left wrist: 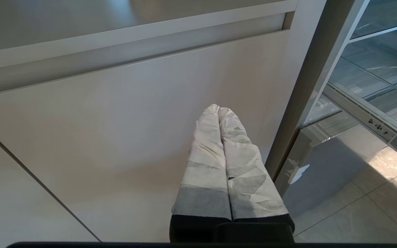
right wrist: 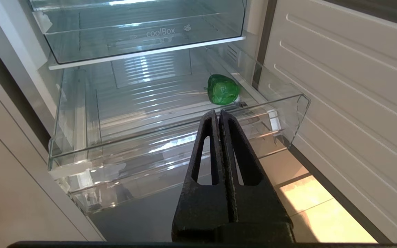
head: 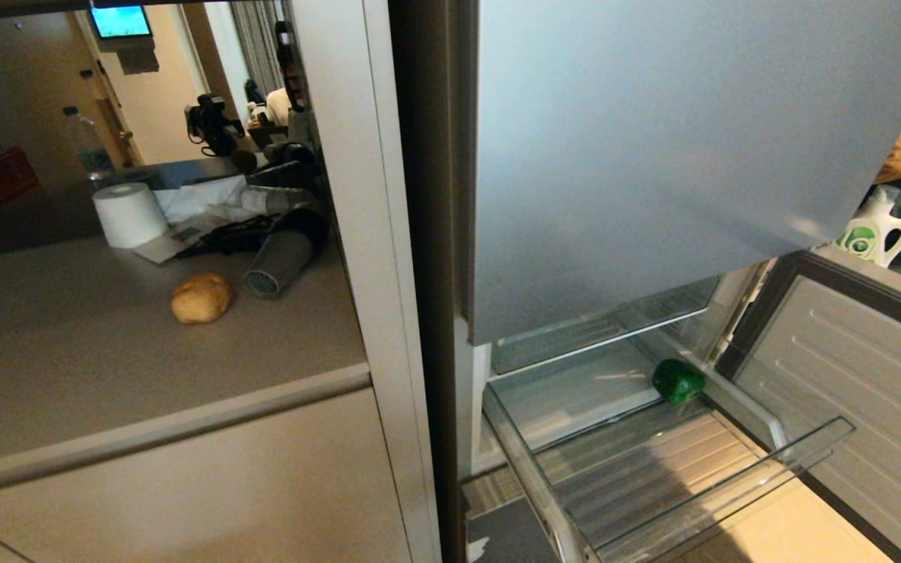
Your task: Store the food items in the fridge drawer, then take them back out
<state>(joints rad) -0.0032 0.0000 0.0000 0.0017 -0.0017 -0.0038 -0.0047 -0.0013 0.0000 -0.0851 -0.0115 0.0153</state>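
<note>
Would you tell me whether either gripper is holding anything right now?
Nothing: left gripper and right gripper are shut and empty; the bell pepper lies in the drawer.

Pepper [head: 678, 381] in pulled-out fridge drawer [head: 802, 450], far right corner; potato [head: 201, 298] on counter [head: 67, 352] to the left, before paper roll [head: 129, 214]

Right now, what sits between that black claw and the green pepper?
In the right wrist view, only the fridge drawer's clear front wall and some bare ribbed floor lie between the shut right claw and the green pepper.
</note>
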